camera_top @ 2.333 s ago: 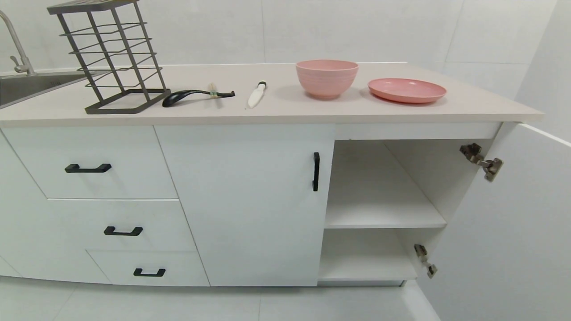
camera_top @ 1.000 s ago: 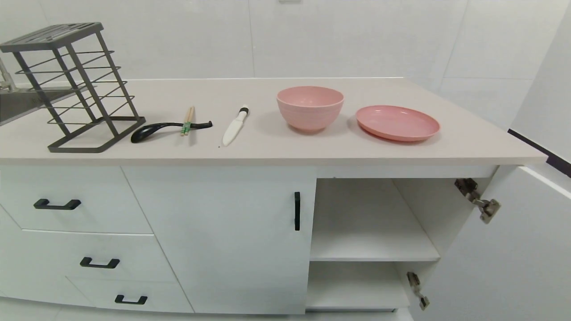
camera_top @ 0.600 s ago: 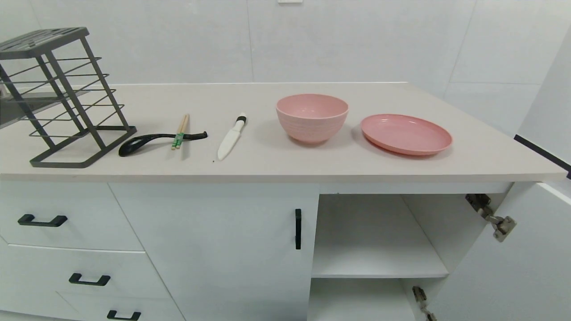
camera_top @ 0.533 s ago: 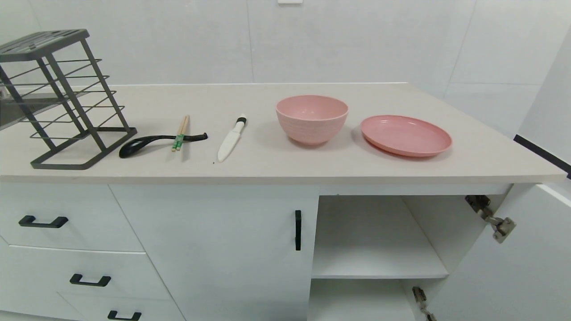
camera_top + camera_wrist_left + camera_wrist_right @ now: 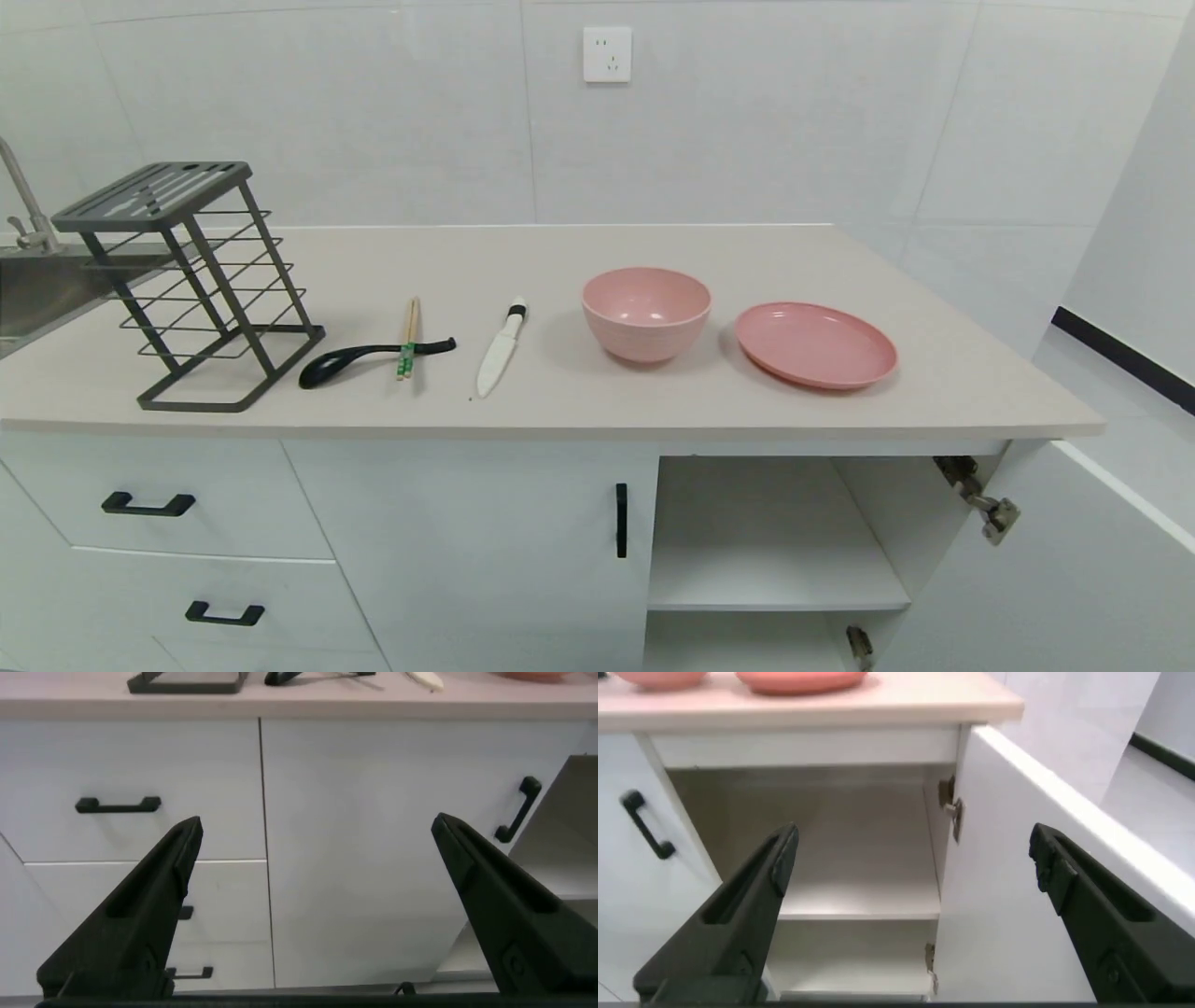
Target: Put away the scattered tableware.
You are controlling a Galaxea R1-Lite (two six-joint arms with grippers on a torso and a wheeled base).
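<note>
On the countertop a pink bowl stands next to a pink plate on its right. Left of the bowl lie a white knife, a pair of chopsticks and a black spoon; the chopsticks cross the spoon's handle. My left gripper is open, low down, facing the closed drawers and cabinet door. My right gripper is open and empty in front of the open cabinet, below the bowl and plate.
A dark wire rack stands at the counter's left, beside a sink. The right cabinet door hangs wide open, showing a bare shelf. The left door with its black handle is closed, as are the drawers.
The head camera has risen and tilted up, so the whole scene sits lower in the picture and a wall socket shows. Nothing on the counter has moved.
</note>
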